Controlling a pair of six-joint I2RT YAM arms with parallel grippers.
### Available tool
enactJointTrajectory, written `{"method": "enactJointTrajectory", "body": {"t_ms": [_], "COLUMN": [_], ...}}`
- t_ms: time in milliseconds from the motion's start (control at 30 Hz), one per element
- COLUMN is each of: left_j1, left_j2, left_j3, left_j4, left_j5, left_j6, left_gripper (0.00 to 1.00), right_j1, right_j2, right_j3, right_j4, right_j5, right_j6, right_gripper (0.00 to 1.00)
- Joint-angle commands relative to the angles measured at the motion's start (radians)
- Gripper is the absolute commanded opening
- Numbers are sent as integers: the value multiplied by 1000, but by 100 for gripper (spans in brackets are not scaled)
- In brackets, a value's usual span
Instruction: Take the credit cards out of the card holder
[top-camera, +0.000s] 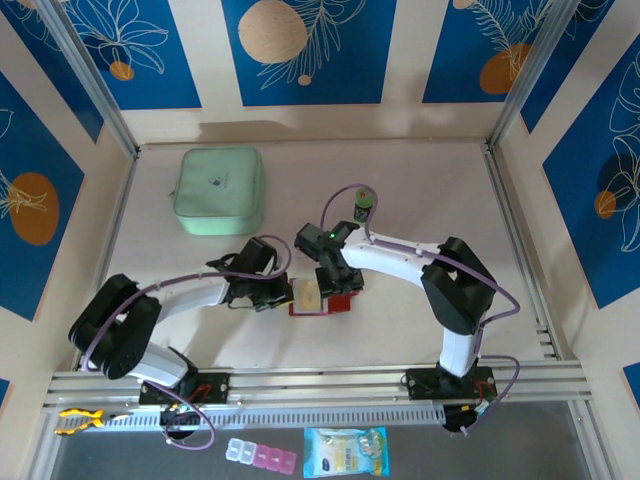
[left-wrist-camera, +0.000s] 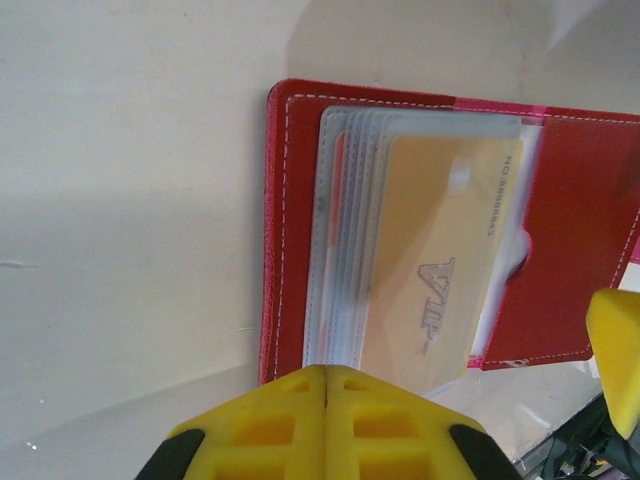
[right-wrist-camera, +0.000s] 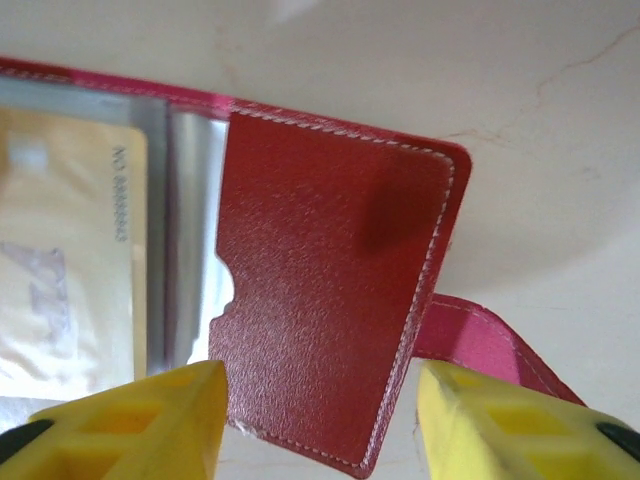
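The dark-red card holder (top-camera: 322, 299) lies open on the table between both grippers. A tan card (left-wrist-camera: 440, 270) marked VIP sits in its top clear sleeve, and a reddish card edge (left-wrist-camera: 338, 185) peeks from a sleeve beneath. My left gripper (left-wrist-camera: 327, 372) is shut, with its tips resting at the near edge of the stacked sleeves (left-wrist-camera: 345, 250). My right gripper (right-wrist-camera: 320, 420) is open and straddles the holder's red right-hand flap (right-wrist-camera: 330, 300). The pink snap tab (right-wrist-camera: 490, 345) sticks out beside its right finger. The tan card (right-wrist-camera: 70, 250) also lies left of that flap.
A mint-green pouch (top-camera: 220, 190) lies at the back left. A pill box (top-camera: 262, 456) and a printed packet (top-camera: 346, 452) lie in front of the rail below the arm bases. Frame posts and patterned walls close in the table on three sides.
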Motion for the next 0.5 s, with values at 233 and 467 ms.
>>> {"method": "enactJointTrajectory", "body": {"t_ms": [233, 467], "left_j1": [-15, -15], "left_j2": [16, 25], "left_j3": [19, 19], "left_j4": [13, 16], "left_j5": [1, 0], "left_j6": [-2, -2], "left_gripper": [5, 5], "right_j1": [-53, -71], "right_j2": [-4, 14], "right_j3": [-63, -97], "right_j4": [19, 48], "right_j5": [-37, -47], "right_j6": [11, 3], "right_gripper": [66, 74]}}
